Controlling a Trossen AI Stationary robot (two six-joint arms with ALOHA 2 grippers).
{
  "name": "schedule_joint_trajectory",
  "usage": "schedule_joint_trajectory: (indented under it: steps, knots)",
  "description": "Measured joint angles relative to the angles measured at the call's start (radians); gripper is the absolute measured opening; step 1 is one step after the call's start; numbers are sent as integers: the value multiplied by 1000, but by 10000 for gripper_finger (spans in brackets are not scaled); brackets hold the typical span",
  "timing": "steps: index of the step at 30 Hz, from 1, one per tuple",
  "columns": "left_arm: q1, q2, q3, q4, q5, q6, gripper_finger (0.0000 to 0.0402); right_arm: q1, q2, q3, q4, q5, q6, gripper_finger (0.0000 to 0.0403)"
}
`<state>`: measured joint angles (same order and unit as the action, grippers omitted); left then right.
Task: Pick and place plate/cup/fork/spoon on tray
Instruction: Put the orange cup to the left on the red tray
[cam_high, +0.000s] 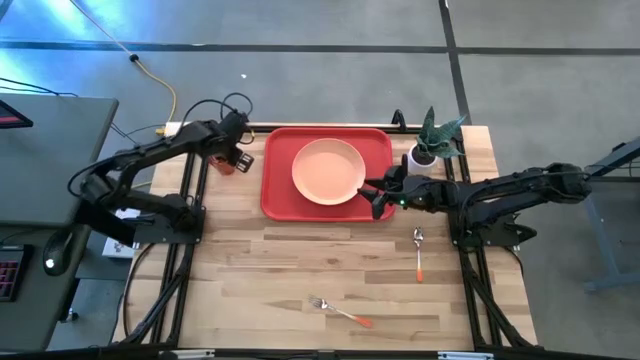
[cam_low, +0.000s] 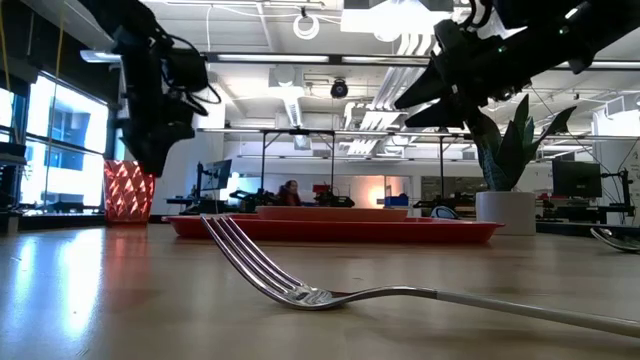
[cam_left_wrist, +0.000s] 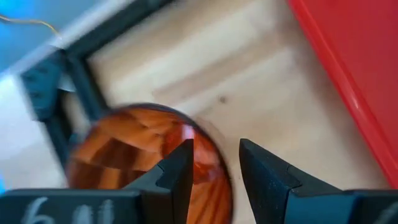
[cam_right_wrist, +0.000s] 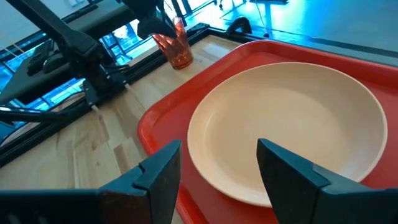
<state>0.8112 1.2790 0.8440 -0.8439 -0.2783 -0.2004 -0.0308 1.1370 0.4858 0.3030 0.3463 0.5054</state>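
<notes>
The peach-pink plate (cam_high: 328, 170) lies flat in the red tray (cam_high: 276, 190); it also shows in the right wrist view (cam_right_wrist: 292, 124). The red-orange cup (cam_high: 222, 164) stands upright on the table left of the tray. My left gripper (cam_left_wrist: 215, 158) is open just above the cup (cam_left_wrist: 137, 149): one finger is over its mouth, the other outside its wall. My right gripper (cam_high: 380, 197) is open and empty above the tray's near right corner, by the plate's edge. The spoon (cam_high: 418, 252) and the fork (cam_high: 340, 312) lie on the table. My left gripper points down at the cup's rim (cam_left_wrist: 208, 140), on the side toward the tray, with its fingers on either side of the wall. I cannot tell whether they touch it. The cup stands upright on the table.
A white pot with a green plant (cam_high: 430, 148) stands at the tray's far right corner, close to my right arm. The fork (cam_low: 300, 285) lies near the table's near edge, and the spoon lies right of the middle. Bare wood stretches between the tray and the fork.
</notes>
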Motion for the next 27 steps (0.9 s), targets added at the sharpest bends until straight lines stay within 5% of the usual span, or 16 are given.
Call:
schedule_joint_trajectory:
  steps: [4, 10, 19, 27]
  knots:
    - [15, 62, 0, -2, 74, 79, 97, -12, 0, 0, 0, -19, -17, 200]
    - [-5, 98, 50, -56, 85, 183, 11, -16, 0, 0, 0, -23, -17, 200]
    - [-105, 100, 332, -121, 39, 510, 5, -16, 0, 0, -9, -25, -42, 200]
    - [-214, 252, 426, -34, 45, 839, 5, -16, 0, 0, -16, -27, -36, 200]
